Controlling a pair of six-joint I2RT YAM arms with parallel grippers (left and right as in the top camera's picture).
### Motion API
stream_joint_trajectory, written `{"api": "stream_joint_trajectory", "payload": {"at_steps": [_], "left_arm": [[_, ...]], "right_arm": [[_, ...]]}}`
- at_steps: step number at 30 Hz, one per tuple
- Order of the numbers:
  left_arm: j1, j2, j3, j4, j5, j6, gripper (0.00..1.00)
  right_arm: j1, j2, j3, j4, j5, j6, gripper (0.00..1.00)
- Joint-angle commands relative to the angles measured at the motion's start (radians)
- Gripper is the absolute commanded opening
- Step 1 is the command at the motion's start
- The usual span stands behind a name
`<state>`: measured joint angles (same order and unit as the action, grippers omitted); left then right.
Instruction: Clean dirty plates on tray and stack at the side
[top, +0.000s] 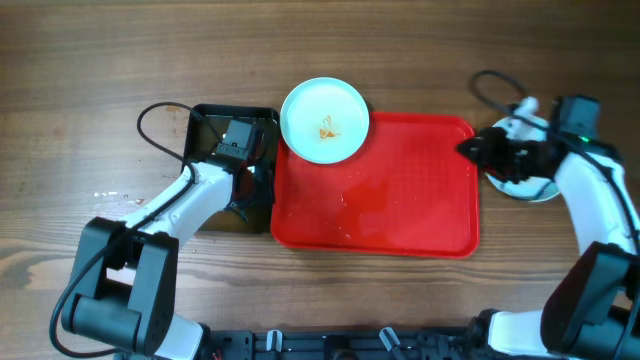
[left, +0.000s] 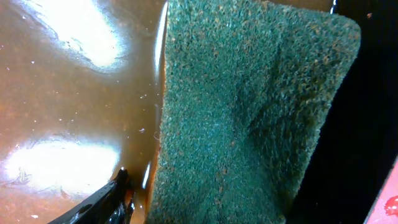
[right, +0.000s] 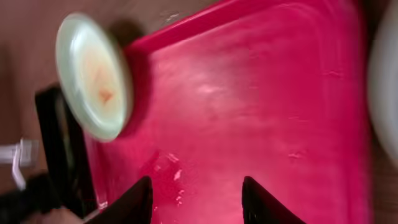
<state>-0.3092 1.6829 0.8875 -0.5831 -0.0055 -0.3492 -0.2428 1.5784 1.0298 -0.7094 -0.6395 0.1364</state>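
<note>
One pale plate (top: 324, 121) with an orange-brown smear sits on the far left corner of the red tray (top: 410, 190). It also shows in the right wrist view (right: 93, 78), above the tray (right: 249, 93). A pale plate (top: 533, 190) lies on the table to the right of the tray, mostly hidden under my right arm; its edge shows in the right wrist view (right: 387, 81). My right gripper (top: 472, 148) is open and empty over the tray's right edge (right: 196, 199). My left gripper (top: 240, 165) is down in the black tub, one finger (left: 109, 202) beside the green sponge (left: 249, 112), a small gap between them.
The black tub (top: 205, 120) holds brown water (left: 68, 112) and stands against the tray's left side. Wet patches shine on the tray's middle (top: 350, 200). Cables loop in the air from my two arms.
</note>
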Motion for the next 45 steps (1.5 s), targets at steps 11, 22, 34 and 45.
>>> {"api": "stream_joint_trajectory", "payload": {"at_steps": [11, 22, 34, 45], "left_arm": [[-0.008, -0.007, 0.001, 0.017, 0.035, 0.002, 0.69], [-0.008, -0.007, 0.001, 0.018, 0.035, 0.001, 0.82], [-0.008, -0.007, 0.001, 0.018, 0.035, 0.002, 1.0], [-0.008, -0.007, 0.001, 0.018, 0.035, 0.002, 1.0]], "right_arm": [[0.456, 0.11, 0.303, 0.066, 0.351, -0.077, 0.52], [0.503, 0.463, 0.303, 0.247, 0.283, 0.195, 0.37], [0.531, 0.455, 0.304, 0.149, 0.293, 0.212, 0.04], [0.531, 0.282, 0.283, -0.316, 0.523, 0.204, 0.04]]}}
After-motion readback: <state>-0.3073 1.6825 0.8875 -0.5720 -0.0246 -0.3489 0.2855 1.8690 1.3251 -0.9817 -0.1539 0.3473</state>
